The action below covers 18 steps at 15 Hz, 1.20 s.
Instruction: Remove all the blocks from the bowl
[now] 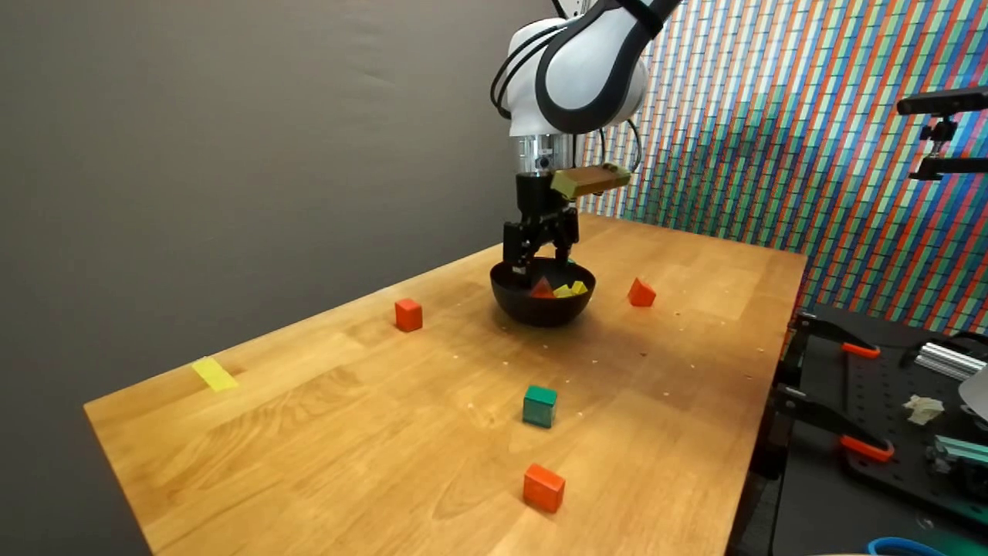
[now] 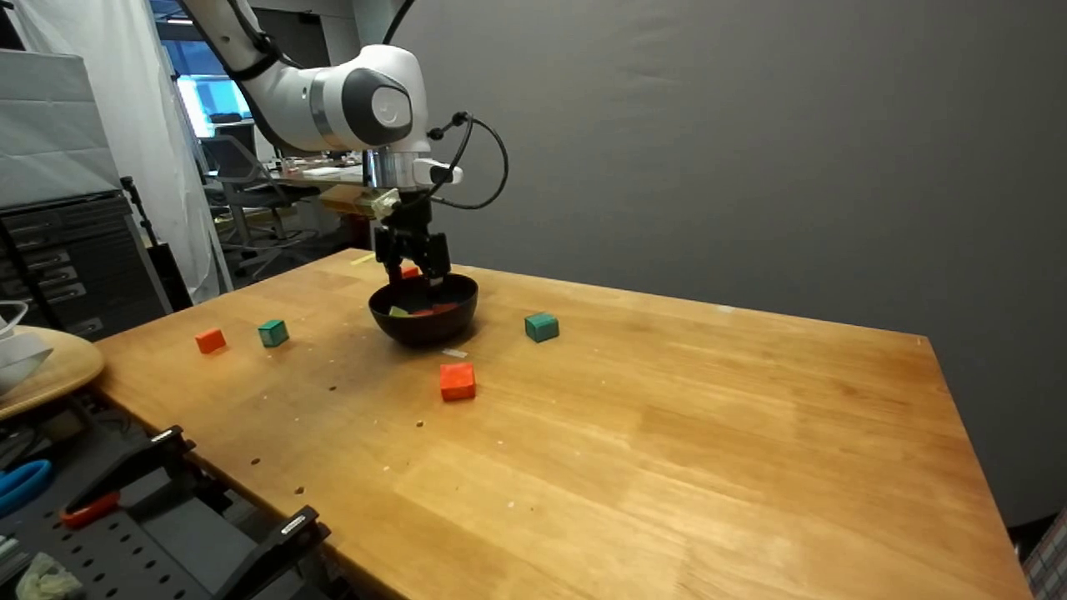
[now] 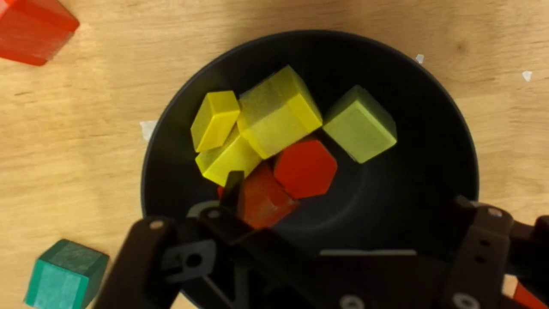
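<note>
On a table (image 1: 309,432), a bowl (image 1: 544,310) is holding red and yellow blocks (image 3: 306,168). We are hovering above, gripper (image 1: 543,261) spread.

We see, in both exterior views, a light-brown wooden table (image 1: 332,432) before a plain grey backdrop (image 1: 255,154) — black, orange-handled clamps (image 1: 826,417) beside the table, a flat yellow tape strip (image 1: 215,374) on it. In an exterior view we find a hanging white curtain (image 2: 137,133), a dark drawer cabinet (image 2: 75,267) and a grey office chair (image 2: 230,160).

No readable lettering or numbers.
</note>
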{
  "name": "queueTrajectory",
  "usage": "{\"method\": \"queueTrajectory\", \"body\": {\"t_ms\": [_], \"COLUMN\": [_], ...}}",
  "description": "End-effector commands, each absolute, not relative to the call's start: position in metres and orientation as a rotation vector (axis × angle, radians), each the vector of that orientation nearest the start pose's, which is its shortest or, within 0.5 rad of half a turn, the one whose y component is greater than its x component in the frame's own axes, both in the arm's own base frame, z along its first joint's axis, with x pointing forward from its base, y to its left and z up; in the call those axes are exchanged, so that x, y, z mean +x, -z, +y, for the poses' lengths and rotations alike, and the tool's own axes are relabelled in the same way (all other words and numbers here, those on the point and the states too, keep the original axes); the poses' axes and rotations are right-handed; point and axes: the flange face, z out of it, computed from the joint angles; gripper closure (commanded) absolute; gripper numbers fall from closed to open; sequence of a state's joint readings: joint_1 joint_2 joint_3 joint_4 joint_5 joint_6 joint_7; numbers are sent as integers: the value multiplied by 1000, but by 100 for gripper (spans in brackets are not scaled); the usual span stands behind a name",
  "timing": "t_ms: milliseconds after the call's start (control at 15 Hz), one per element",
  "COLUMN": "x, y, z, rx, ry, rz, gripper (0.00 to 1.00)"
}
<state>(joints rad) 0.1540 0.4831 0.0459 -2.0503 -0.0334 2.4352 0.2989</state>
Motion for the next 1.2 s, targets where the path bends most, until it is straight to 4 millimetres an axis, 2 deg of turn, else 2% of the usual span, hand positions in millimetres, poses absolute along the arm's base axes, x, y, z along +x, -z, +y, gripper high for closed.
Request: {"method": "queueTrajectory", "body": {"t_ms": [0, 533, 600, 667, 800, 1000, 1067, 1133], "x": [585, 609, 610, 611, 609, 608, 608, 608], "y": [-178, -143, -139, -137, -136, -144, -150, -155], "z": [106, 88, 88, 89, 93, 99, 101, 103], "rx": [-3137, -3149, -3148, -3147, -3148, -3156, -3159, -3157], "ry": [-176, -195, -206, -208, -208, -175, -155, -141], "rz": [158, 231, 232, 227, 225, 209, 201, 194], "gripper": [0, 0, 7, 27, 32, 55, 61, 62]}}
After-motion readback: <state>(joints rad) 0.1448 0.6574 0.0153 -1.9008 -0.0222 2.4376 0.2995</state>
